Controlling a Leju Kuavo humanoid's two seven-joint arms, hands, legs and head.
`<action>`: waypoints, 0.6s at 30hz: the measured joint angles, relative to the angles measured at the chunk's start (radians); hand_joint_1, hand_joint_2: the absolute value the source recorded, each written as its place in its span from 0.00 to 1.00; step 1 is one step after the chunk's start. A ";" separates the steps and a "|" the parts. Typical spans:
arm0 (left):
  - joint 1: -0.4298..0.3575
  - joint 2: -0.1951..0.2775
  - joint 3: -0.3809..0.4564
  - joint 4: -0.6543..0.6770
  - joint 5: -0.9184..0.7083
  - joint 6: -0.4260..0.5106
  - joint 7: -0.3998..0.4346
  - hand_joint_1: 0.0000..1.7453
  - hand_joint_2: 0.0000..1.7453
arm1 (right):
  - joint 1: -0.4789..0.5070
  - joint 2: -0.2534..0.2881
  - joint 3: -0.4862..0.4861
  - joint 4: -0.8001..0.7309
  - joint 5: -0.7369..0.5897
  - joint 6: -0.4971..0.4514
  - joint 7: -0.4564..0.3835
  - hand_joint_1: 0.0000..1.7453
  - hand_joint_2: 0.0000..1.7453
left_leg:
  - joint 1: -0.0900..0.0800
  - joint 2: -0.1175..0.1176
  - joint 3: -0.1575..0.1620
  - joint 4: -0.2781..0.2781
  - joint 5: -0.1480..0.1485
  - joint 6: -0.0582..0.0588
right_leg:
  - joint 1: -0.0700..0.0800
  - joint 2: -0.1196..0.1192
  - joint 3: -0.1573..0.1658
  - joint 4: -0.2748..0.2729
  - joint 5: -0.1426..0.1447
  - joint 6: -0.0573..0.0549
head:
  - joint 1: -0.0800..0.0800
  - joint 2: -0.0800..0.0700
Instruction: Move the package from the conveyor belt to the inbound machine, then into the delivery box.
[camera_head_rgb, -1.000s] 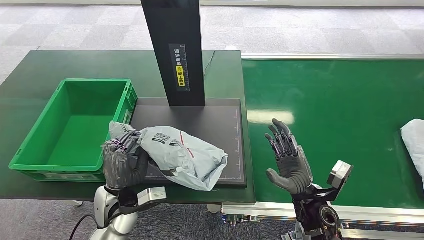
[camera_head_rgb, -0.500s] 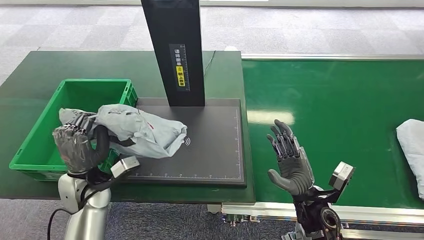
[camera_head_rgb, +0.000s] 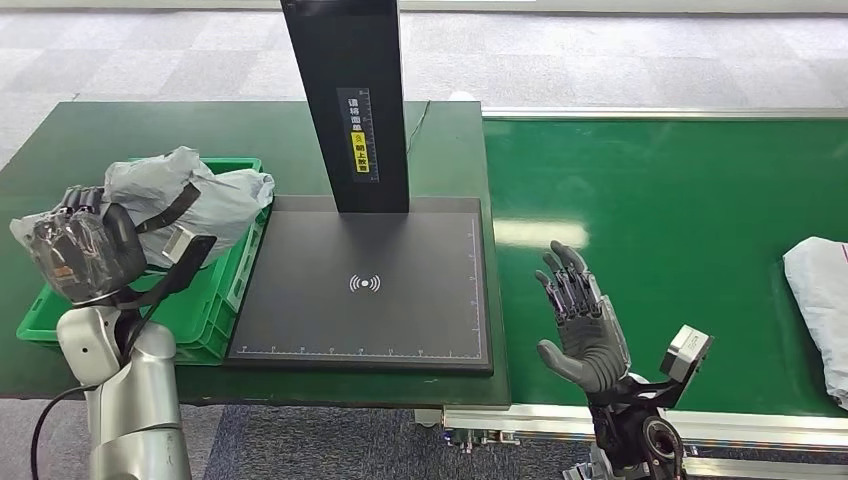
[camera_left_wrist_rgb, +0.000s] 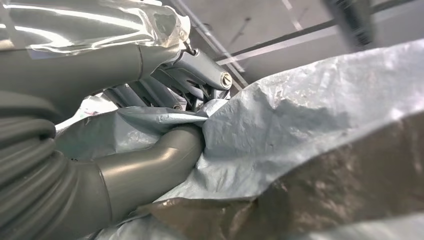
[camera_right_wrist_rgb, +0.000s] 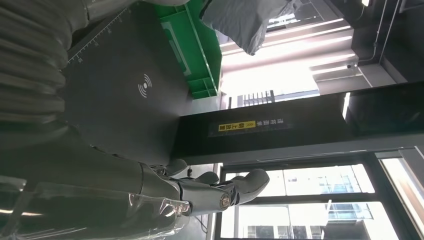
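Grey plastic, crumpled and soft: the package hangs over the far right corner of the green box, which sits toward the left edge of the table. We hold it in our left hand, whose fingers are clamped on a bunched fold of the film, as the left wrist view shows plainly. From those fingers the bag trails away toward the black column of the scanner, so its long axis runs roughly across the box from our hand toward the box's far right corner. We judge that letting go here could leave the far end draped on the rim; the bag's bulk should come inward over the box first. Our right hand waits at the near edge of the belt, fingers spread and holding nothing, well apart from the package. A second bag lies at the belt's right edge.
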 joint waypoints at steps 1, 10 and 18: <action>-0.008 0.011 0.006 0.014 -0.006 0.000 0.025 1.00 1.00 | 0.000 -0.001 0.000 0.000 0.000 -0.001 0.000 0.00 1.00 | 0.000 0.000 0.000 0.000 0.000 0.000 | 0.000 0.000 0.000 0.000 0.000 0.000 | 0.000 0.000; -0.056 0.137 -0.022 0.220 -0.089 0.000 0.293 1.00 1.00 | 0.008 -0.012 0.001 0.000 -0.004 -0.002 0.000 0.00 1.00 | 0.000 0.000 0.000 0.000 0.000 0.000 | 0.000 0.000 0.000 0.000 0.000 0.000 | 0.000 0.000; -0.065 0.180 -0.062 0.296 -0.108 0.000 0.324 0.00 1.00 | 0.007 -0.016 0.005 0.000 -0.004 0.003 0.000 0.00 1.00 | 0.000 0.000 0.000 0.000 0.000 0.000 | 0.000 0.000 0.000 0.000 0.000 0.000 | 0.000 0.000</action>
